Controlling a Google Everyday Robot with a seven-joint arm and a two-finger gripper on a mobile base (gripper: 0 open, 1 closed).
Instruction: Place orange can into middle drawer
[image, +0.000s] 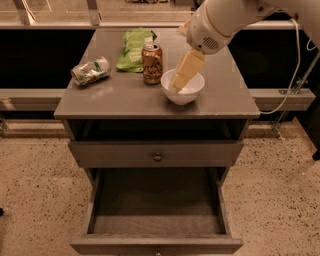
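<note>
- At centre top of the frame, the claw (178, 81) hangs over the white bowl (192, 95); open or closed, I cannot tell.
- The orange can (152, 62) stands upright on the tabletop (125, 95), just left of the bowl.
- The middle drawer (157, 200) is open, bottom centre.
- It should shift left, clear the bowl's rim and take the can mid-body.
- The can's pale script is unreadable.

On the counter (125, 97), the upright can (152, 62) stands near the middle, the bag (134, 48) just behind it toward the back edge. The crushed can (91, 70) lies by the left edge. The bowl (184, 98) sits right of the upright can, nearer the front edge, with the gripper (177, 82) over it. Below, the middle drawer (157, 200) stands out under the upper drawer (120, 155).
</note>
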